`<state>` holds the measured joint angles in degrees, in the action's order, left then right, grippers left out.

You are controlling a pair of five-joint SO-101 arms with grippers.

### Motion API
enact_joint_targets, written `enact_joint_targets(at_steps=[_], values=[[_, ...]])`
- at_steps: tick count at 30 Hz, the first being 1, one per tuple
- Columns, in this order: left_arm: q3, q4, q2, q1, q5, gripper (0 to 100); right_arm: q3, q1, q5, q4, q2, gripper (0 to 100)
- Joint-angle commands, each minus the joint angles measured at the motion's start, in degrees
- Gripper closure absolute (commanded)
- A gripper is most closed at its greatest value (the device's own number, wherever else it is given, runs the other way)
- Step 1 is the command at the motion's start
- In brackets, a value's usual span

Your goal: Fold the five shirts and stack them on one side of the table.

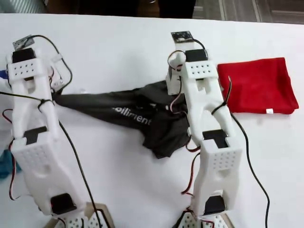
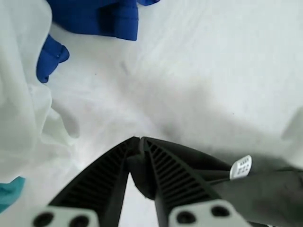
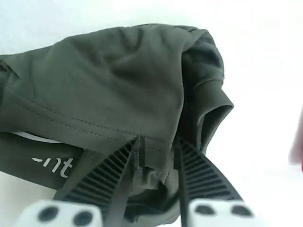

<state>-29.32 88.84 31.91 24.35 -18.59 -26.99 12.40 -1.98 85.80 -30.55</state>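
Left pincer [image 2: 140,142] grips one end of the dark shirt [image 1: 137,114], right pincer [image 3: 157,144] a bunched edge, the cloth stretched between them on the surface [image 1: 109,42]. A folded red shirt [image 1: 256,85] lies beside the right arm.

Dark shirt [image 1: 161,135]: right end covered by right arm [image 1: 204,121], print partly hidden. Red shirt [image 1: 259,85]: 1 edge behind same arm. Blue cloth [image 2: 99,16] and teal cloth [image 2: 9,194]: each cut by frame edge, type unclear.

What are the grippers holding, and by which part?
Both pinch the dark shirt: left gripper at an edge near its white tag, right gripper at a stitched hem.
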Motion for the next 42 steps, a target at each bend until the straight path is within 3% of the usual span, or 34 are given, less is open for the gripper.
enact_joint_targets(at_steps=[1, 11, 16, 35, 39, 42], values=[[-0.31, -0.79, -0.44, -0.18, 0.09, 97, -2.11, 0.48, 0.0, -0.31, 0.31, 87.5], [-0.31, -0.79, -0.44, -0.18, 0.09, 97, -2.64, 0.4, 0.09, -0.66, -4.35, 85.5], [-0.31, -0.79, -0.44, -0.35, 0.09, 97, -2.64, 0.31, 0.09, -0.66, -4.53, 98.5], [-1.1, -0.7, -1.14, -3.16, 0.35, 97, -11.25, -4.44, -0.09, 2.24, 7.87, 97.8], [-7.16, 2.81, -1.14, -3.43, 0.62, 97, -12.66, -4.18, -2.9, 2.24, 10.86, 97.9], [-16.31, 7.3, -1.14, -3.6, 5.54, 97, -14.68, -4.26, -5.45, 2.07, 14.99, 97.9]])
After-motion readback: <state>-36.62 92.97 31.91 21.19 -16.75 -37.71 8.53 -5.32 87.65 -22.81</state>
